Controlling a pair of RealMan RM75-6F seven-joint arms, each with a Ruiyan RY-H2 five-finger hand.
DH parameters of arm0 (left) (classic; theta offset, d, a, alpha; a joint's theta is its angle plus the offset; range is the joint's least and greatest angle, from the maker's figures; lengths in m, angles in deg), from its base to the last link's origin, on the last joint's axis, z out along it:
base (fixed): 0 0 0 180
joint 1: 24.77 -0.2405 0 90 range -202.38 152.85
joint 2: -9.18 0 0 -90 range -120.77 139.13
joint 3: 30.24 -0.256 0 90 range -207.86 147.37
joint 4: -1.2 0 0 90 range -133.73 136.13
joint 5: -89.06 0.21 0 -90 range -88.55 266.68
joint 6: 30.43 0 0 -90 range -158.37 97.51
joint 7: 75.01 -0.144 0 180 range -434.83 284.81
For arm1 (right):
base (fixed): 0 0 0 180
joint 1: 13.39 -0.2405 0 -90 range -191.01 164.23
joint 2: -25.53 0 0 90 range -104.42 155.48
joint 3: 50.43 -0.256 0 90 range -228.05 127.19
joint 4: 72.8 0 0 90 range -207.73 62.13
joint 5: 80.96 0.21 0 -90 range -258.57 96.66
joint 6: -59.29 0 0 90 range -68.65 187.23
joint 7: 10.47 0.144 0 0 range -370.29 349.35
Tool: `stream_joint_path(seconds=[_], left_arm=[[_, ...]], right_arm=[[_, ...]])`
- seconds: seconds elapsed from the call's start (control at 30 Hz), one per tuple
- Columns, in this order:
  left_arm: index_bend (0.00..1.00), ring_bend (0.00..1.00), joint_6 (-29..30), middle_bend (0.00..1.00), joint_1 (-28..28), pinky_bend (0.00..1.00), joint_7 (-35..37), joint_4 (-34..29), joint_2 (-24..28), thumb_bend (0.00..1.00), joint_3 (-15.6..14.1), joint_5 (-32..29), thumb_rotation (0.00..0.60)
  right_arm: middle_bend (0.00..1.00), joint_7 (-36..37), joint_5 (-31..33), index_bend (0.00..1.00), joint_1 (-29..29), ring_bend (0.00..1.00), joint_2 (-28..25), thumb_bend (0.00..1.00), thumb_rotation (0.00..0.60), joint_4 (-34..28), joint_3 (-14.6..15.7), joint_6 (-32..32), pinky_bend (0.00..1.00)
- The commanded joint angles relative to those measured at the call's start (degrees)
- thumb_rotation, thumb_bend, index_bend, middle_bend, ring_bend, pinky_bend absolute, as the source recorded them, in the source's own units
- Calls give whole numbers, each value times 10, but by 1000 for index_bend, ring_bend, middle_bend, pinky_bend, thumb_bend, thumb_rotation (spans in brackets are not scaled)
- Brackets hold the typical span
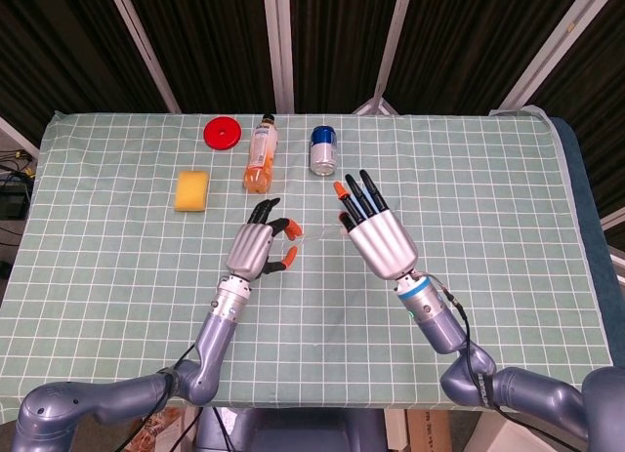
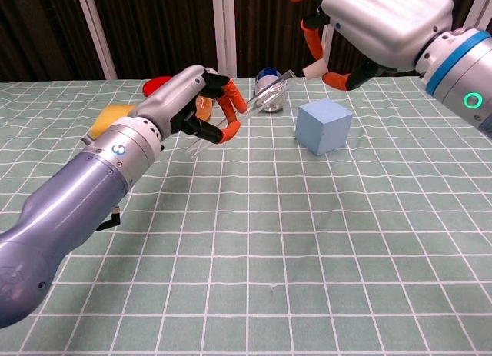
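Note:
My left hand (image 1: 256, 247) (image 2: 188, 102) hangs over the middle of the green checked table, pinching a clear test tube (image 2: 254, 104) (image 1: 314, 239) between its orange-tipped fingers. The tube slants up and to the right. My right hand (image 1: 376, 239) (image 2: 377, 21) is raised, pinching a small beige stopper, its thumb and fingertips close to the tube's far end; contact cannot be told. A light blue cube (image 2: 324, 125) sits on the cloth below the right hand and is hidden by it in the head view.
Along the far side lie a red disc (image 1: 224, 133), an orange drink bottle (image 1: 260, 154) on its side and a blue-topped can (image 1: 323, 149) (image 2: 269, 91). A yellow sponge (image 1: 191, 190) (image 2: 111, 118) lies to the left. The table edge (image 1: 586, 276) runs at right.

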Motion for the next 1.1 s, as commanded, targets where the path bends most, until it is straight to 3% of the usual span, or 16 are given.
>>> stream_joint_path(seconds=[0.03, 1.1], left_arm=[[463, 71, 0, 505, 0, 0, 0, -2, 0, 664, 0, 0, 600], [463, 71, 1, 504, -6, 0, -11, -18, -5, 664, 1, -9, 600]], right_arm=[[164, -2, 2, 574, 0, 0, 0, 357, 600, -1, 0, 0, 0], [164, -27, 10, 574, -6, 0, 6, 357, 600, -12, 2, -3, 0]])
